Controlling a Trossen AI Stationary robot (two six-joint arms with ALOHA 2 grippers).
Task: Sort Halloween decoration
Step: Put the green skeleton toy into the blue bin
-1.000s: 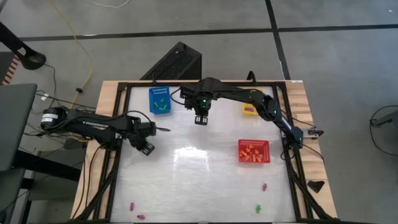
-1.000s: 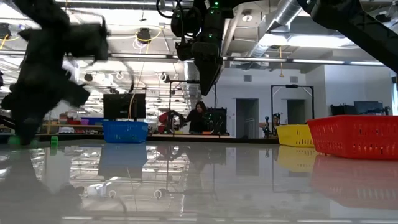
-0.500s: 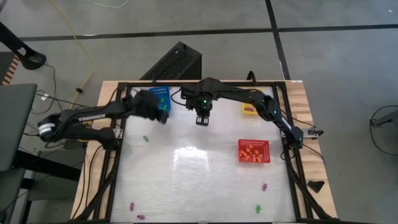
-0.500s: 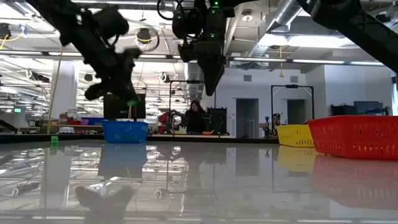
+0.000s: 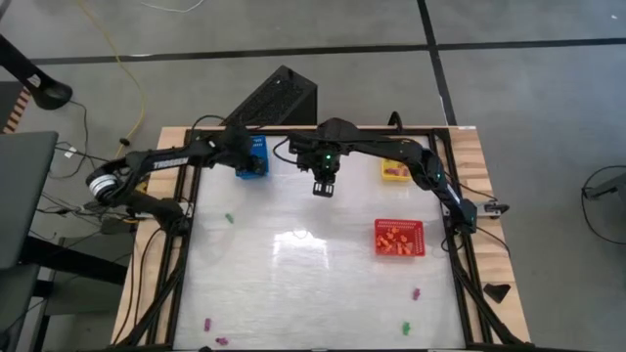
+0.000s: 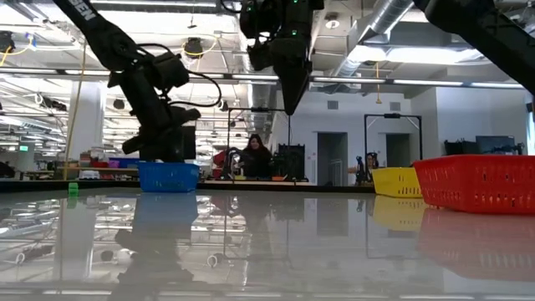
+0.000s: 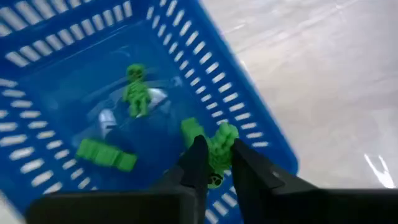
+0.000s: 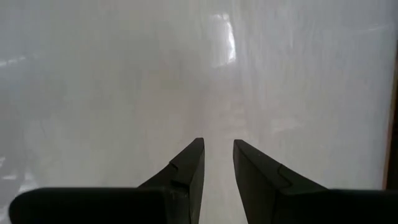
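One green piece sits between the left gripper's fingertips, above the floor of the blue basket. Its long axis seems to run along the fingers, but much of it is hidden by them, so which end points outward cannot be told. The fingers stand narrow, close on either side of the piece; whether they grip it or have just let go cannot be told. Below it in the basket lie more green pieces: a small figure lying flat with its head toward the basket's far wall, and a blocky piece lying across. In the high view, the left gripper hangs over the blue basket at the table's far left. One green piece lies on the table nearer the left edge, and purple pieces and another green one lie along the near edge. The red basket holds orange pieces; the yellow basket holds purple ones. The right gripper hovers above bare table near the far middle, fingers narrowly apart, holding nothing.
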